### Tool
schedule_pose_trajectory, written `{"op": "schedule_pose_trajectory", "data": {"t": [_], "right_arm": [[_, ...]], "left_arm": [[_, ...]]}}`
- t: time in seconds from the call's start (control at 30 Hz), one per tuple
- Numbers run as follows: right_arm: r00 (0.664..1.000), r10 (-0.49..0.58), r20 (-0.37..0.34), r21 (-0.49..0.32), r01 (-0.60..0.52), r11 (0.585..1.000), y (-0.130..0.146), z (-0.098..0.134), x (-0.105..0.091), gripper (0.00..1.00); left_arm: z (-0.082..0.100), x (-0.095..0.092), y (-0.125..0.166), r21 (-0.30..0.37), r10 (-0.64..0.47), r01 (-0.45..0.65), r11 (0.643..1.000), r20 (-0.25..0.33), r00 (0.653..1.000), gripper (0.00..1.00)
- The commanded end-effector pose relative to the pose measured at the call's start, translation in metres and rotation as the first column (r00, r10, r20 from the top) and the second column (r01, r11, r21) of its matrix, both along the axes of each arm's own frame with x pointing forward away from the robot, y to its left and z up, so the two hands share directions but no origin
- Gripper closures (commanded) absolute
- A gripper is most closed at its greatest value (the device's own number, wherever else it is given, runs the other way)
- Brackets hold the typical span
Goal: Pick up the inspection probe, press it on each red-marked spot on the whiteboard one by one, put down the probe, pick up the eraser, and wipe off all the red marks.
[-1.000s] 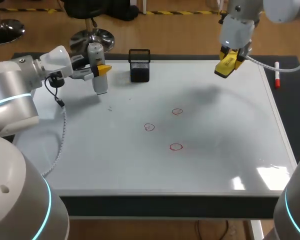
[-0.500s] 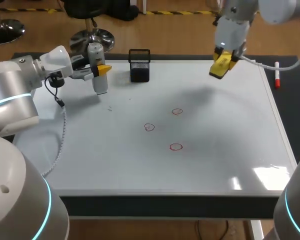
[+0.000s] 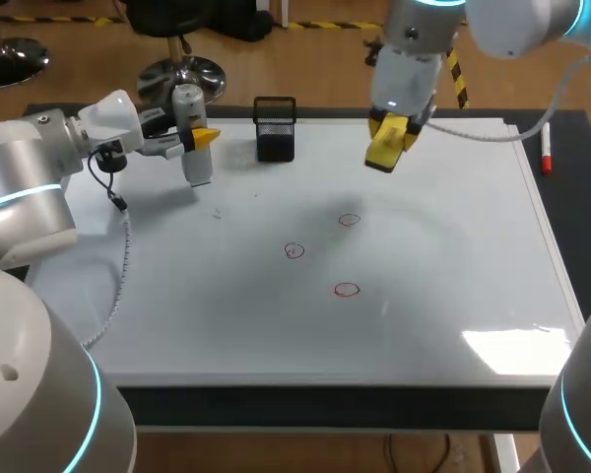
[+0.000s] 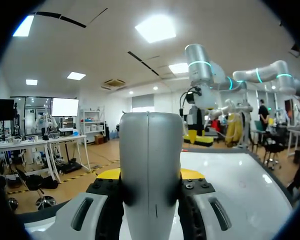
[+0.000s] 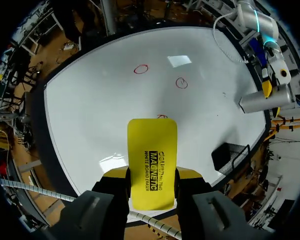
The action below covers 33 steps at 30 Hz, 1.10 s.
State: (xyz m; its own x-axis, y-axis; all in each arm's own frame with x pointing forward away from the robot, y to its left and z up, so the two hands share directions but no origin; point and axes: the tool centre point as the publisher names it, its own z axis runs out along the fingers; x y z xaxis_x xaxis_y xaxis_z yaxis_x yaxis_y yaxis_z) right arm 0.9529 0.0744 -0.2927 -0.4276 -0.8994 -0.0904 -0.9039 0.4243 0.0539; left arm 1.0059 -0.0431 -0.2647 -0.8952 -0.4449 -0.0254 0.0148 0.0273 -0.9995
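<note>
The grey cylindrical probe stands upright over the whiteboard's far left, with my left gripper shut on it. In the left wrist view the probe fills the gap between that gripper's fingers. My right gripper is shut on the yellow eraser, held above the board's far middle. Three red circles lie mid-board. The right wrist view looks down past the eraser to the circles; the nearest circle peeks out just beyond the eraser's end.
A black mesh holder stands at the board's far edge between the two grippers. A red marker pen lies off the board at the far right. My left arm's cable hangs over the board's left side.
My right arm has carried the eraser leftward along the board's far edge, from the far right to above the far middle. The left arm and probe have stayed still.
</note>
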Motion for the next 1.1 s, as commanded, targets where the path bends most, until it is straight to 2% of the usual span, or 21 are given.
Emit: {"op": "schedule_pose_trajectory", "data": {"t": [0.03,0.17,0.23,0.4,0.67,0.8,0.83,0.9,0.97,1.1], "right_arm": [[0.998,0.046,0.035,-0.022,-0.045,0.999,0.023,0.005,-0.024,1.00],[0.992,0.125,0.018,-0.024,-0.125,0.992,0.057,-0.001,-0.042,1.00],[0.988,0.157,0.011,0.002,-0.157,0.988,0.072,-0.005,-0.048,1.00],[0.977,0.215,-0.006,0.004,-0.215,0.977,0.099,-0.017,-0.059,1.00],[0.954,0.296,-0.047,0.021,-0.295,0.955,0.133,-0.037,-0.080,1.00],[0.948,0.315,-0.049,0.004,-0.316,0.949,0.146,-0.046,-0.089,1.00],[0.946,0.320,-0.044,0.025,-0.319,0.947,0.148,-0.048,-0.091,1.00],[0.932,0.360,-0.039,0.011,-0.360,0.933,0.156,-0.054,-0.098,1.00],[0.930,0.364,-0.051,0.028,-0.363,0.931,0.160,-0.063,-0.101,1.00],[0.925,0.377,-0.052,0.010,-0.377,0.926,0.166,-0.074,-0.106,1.00]], "left_arm": [[0.001,0.001,0.000,-0.001,-0.001,0.001,1.000,0.000,1.000,1.00],[0.001,0.001,0.000,-0.001,-0.001,0.001,1.000,0.000,1.000,1.00],[0.001,0.001,0.000,-0.001,-0.001,0.001,1.000,0.000,1.000,1.00],[0.001,0.001,0.000,-0.001,-0.001,0.001,1.000,0.000,1.000,1.00],[0.001,0.001,0.000,-0.001,-0.001,0.001,1.000,0.000,1.000,1.00],[0.001,0.001,0.000,-0.001,-0.001,0.001,1.000,0.000,1.000,1.00],[0.001,0.001,0.000,-0.001,-0.001,0.001,1.000,0.000,1.000,1.00],[0.001,0.001,0.000,-0.001,-0.001,0.001,1.000,0.000,1.000,1.00],[0.001,0.001,0.000,-0.001,-0.001,0.001,1.000,0.000,1.000,1.00],[0.001,0.001,0.000,-0.001,-0.001,0.001,1.000,0.000,1.000,1.00]]}}
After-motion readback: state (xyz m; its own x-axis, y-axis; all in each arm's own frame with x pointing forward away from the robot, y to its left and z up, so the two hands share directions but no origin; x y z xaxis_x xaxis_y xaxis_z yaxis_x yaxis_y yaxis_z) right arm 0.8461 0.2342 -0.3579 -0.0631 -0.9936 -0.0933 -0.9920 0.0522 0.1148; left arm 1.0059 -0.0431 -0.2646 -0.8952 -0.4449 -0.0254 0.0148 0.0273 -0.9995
